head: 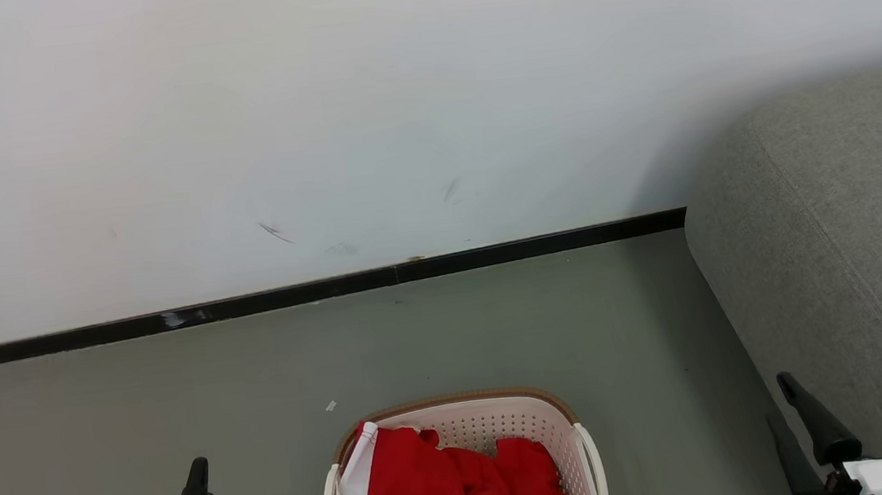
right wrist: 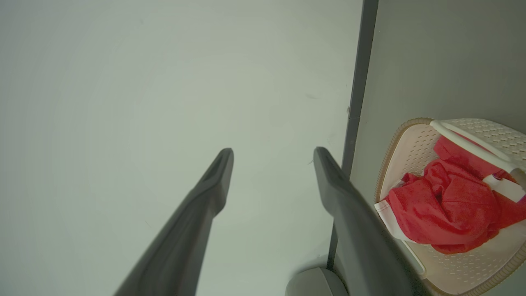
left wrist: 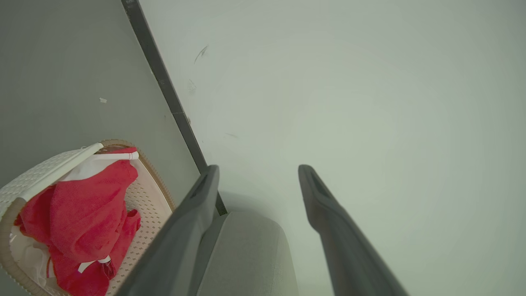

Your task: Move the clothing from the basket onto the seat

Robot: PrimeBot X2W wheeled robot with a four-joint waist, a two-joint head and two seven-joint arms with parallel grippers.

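head view: the basket (head: 457, 401) stands on the grey floor (head: 138, 410), out from the floor's far edge where a dark skirting strip (head: 491, 254) meets the white wall (head: 310, 89). the clothing (head: 449, 484) lies heaped inside it, red with a white band folded over the basket's left rim. the seat (head: 860, 253) sits at the floor's right side, its rounded corner near the skirting and apart from the basket. a small pale scrap (head: 331, 406) lies on the floor just beyond the basket. my left claw (head: 201, 478) hangs over the floor to the left of the basket, and my right claw (head: 779, 399) is in front of the seat's side face. neither touches anything.

left wrist view: the left claw (left wrist: 259, 170) has its fingers spread wide with nothing between them, aimed at the wall. the basket (left wrist: 144, 197) is off to the side with the clothing (left wrist: 82, 213) bunched in it under a white handle (left wrist: 61, 168). the seat (left wrist: 246, 255) shows between the fingers.

right wrist view: the right claw (right wrist: 273, 152) is likewise spread apart and empty, facing the wall. the basket (right wrist: 411, 144) and the clothing (right wrist: 444, 209) inside it lie beside it on the floor, and a corner of the seat (right wrist: 312, 283) pokes in at the bottom.
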